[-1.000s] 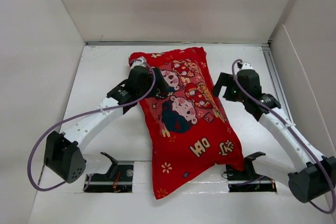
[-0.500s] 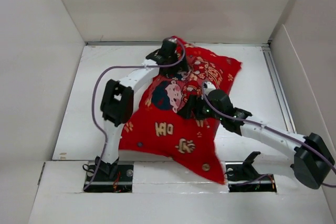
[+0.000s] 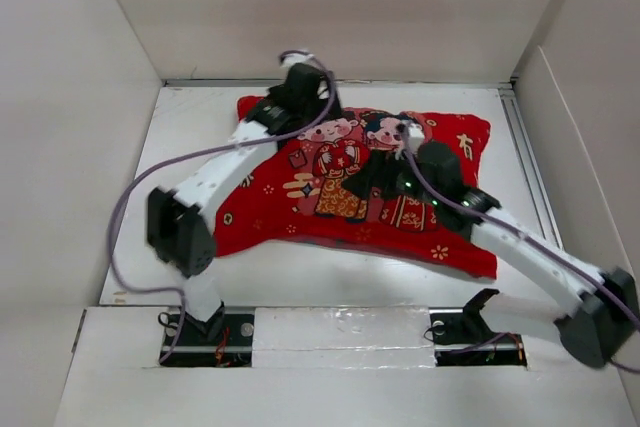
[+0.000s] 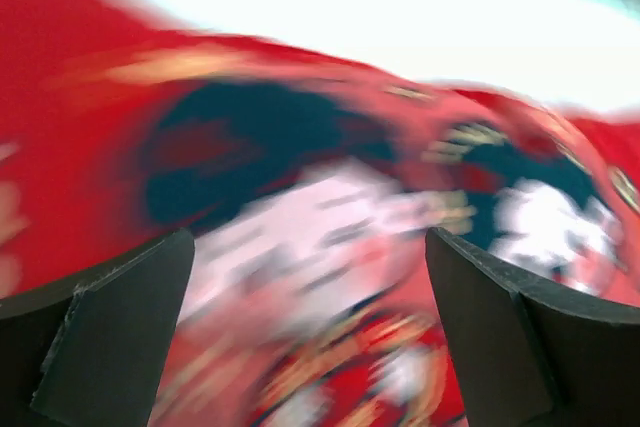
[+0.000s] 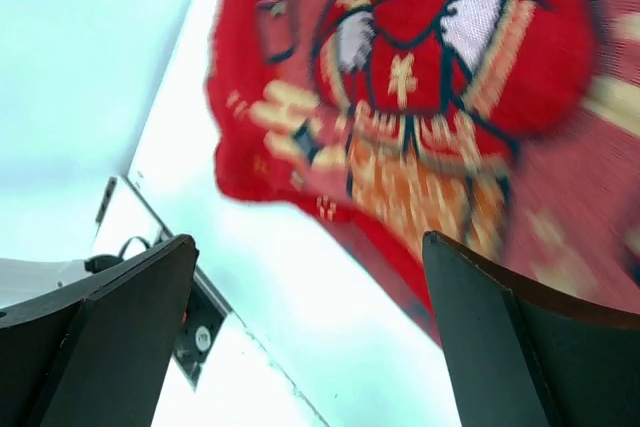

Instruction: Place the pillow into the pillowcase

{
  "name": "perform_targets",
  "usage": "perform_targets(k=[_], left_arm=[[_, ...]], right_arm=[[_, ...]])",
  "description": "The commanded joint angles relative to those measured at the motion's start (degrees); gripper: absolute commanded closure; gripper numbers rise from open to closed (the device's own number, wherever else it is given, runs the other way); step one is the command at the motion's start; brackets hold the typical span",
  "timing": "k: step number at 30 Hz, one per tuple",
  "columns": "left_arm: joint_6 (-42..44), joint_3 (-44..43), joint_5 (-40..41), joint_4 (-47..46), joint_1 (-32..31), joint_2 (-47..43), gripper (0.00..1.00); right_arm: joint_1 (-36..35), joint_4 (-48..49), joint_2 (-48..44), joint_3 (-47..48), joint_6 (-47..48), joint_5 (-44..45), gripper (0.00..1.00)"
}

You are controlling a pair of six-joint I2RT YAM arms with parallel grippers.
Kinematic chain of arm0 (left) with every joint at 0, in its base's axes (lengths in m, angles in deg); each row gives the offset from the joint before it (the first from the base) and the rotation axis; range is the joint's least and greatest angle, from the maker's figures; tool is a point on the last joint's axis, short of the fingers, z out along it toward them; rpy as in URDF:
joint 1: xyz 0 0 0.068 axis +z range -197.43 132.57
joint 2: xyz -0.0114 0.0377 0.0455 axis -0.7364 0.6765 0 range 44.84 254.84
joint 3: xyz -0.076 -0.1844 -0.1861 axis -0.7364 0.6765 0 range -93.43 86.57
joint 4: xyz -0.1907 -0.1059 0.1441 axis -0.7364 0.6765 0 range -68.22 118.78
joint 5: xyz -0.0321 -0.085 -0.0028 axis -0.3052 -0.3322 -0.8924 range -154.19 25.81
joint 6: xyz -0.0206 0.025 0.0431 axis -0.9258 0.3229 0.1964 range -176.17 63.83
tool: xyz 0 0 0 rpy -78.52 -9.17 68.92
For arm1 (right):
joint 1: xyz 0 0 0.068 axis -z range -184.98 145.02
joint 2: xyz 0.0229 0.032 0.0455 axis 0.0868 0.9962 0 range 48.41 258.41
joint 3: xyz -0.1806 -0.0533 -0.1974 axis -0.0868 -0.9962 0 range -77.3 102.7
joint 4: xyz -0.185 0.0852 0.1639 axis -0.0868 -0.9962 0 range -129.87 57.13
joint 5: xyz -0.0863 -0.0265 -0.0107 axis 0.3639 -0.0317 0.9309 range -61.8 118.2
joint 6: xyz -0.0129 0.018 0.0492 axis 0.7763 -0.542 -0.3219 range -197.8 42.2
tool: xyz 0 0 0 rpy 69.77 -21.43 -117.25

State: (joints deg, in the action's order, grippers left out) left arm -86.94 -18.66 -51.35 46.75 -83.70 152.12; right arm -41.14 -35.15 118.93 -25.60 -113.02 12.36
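Note:
The red pillowcase (image 3: 300, 202) with two cartoon figures lies plump across the back half of the table, long side left to right. No white pillow shows in any view. My left gripper (image 3: 308, 107) hovers over the case's back left part. In the blurred left wrist view its jaws (image 4: 308, 247) stand wide open with the printed case (image 4: 300, 167) filling most of the frame, nothing between them. My right gripper (image 3: 375, 179) is over the middle of the case. In the right wrist view it (image 5: 309, 247) is open and empty, above the case's near edge (image 5: 420, 117) and bare table.
White walls (image 3: 80, 97) enclose the table on the left, back and right. A metal rail (image 3: 525, 157) runs along the right side. The arm bases and black mounts (image 3: 470, 327) sit at the near edge behind a raised white lip (image 3: 330, 322).
The pillowcase has swung from lying lengthwise to lying across the back of the table. The left arm moved to the case's back left; the right arm came in over its middle.

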Motion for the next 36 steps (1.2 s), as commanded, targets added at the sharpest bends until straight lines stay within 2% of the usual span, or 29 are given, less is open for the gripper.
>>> perform_targets(k=[1,2,3,5,6,10,13,16,18,19,23,26,29,31,34,36], left_arm=[[-3.4,15.6,11.3,-3.3,0.8,-15.9,0.00],[-4.4,20.4,12.0,-5.6,0.1,-21.4,0.00],[-5.6,28.9,11.2,-6.6,0.1,-23.3,0.00],[-10.1,35.4,8.9,-7.1,0.1,-26.9,0.00],[-10.8,41.4,6.9,-9.0,-0.5,-28.0,0.00],[-12.5,53.6,2.5,-16.3,-0.5,-31.6,0.00],[-12.5,55.9,1.2,-18.9,-0.5,-29.0,0.00],[-12.5,55.4,0.4,-22.5,-0.5,-22.7,0.00],[-12.0,52.9,1.0,-23.5,-0.5,-19.3,0.00],[-11.0,51.9,1.0,-24.3,-0.5,-16.3,0.00],[-10.0,45.6,0.3,-25.1,-0.5,-10.3,0.00],[-8.0,37.4,-0.3,-24.1,0.1,-7.1,0.00],[-8.0,33.0,-0.9,-22.7,0.1,-6.6,0.00],[-8.0,31.8,-0.9,-22.2,0.1,-6.6,0.00],[-9.1,30.4,-0.9,-21.5,0.1,-7.2,0.00],[-9.1,29.8,-0.9,-21.5,0.1,-7.7,0.00]], right_arm=[[-0.9,-5.7,-15.5,-2.2,2.3,9.2,0.00],[-0.9,-7.5,-17.5,-2.2,1.6,11.9,0.00],[-0.2,-13.4,-18.4,-2.2,1.0,16.7,0.00],[0.9,-19.0,-18.4,-1.5,0.0,18.7,0.00],[0.9,-22.9,-17.6,-1.5,-0.9,20.1,0.00],[0.9,-22.9,-18.3,-4.2,-3.2,19.9,0.00],[2.4,-20.1,-16.1,-7.8,-3.7,20.4,0.00],[5.8,-15.7,-8.0,-9.1,-3.7,20.4,0.00],[7.2,-10.6,-3.2,-8.1,-3.1,23.6,0.00],[7.8,-9.9,1.6,-7.2,-2.3,24.7,0.00],[12.7,-9.1,10.1,-2.1,-0.5,28.3,0.00],[20.5,-5.7,12.2,0.3,0.8,23.2,0.00],[23.4,-4.9,15.8,4.1,4.2,18.9,0.00],[24.5,-7.5,18.4,8.3,7.3,17.5,0.00],[26.3,-6.3,21.6,13.4,9.7,14.0,0.00],[27.5,-5.8,24.2,18.0,10.7,9.0,0.00]])
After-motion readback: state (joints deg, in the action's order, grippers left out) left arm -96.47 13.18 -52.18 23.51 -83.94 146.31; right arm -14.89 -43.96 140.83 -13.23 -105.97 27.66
